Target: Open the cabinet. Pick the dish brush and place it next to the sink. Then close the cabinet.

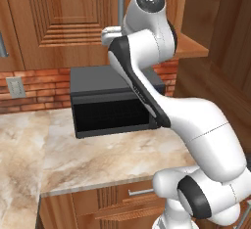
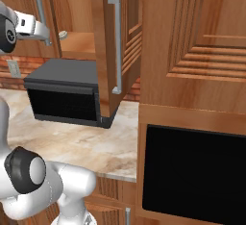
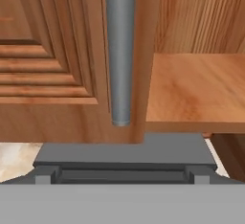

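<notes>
- The dish brush [image 2: 63,34] lies on the shelf [image 2: 79,43] inside the cabinet [image 2: 108,51], just right of the gripper [image 2: 44,35].
- The cabinet's right door [image 2: 120,46] stands open; the left door [image 1: 63,17] is closed.
- Whether the gripper's fingers are parted or closed cannot be told; nothing is visibly held.
- The black microwave [image 1: 110,101] sits below.

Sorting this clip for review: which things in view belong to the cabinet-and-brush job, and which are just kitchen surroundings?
Job:
- cabinet, right door swung open, left door shut
- dish brush, on the cabinet shelf
- gripper, by the left door's handle

Surroundings:
- microwave
- marble counter
- wall outlet
- drawer unit
- oven
</notes>
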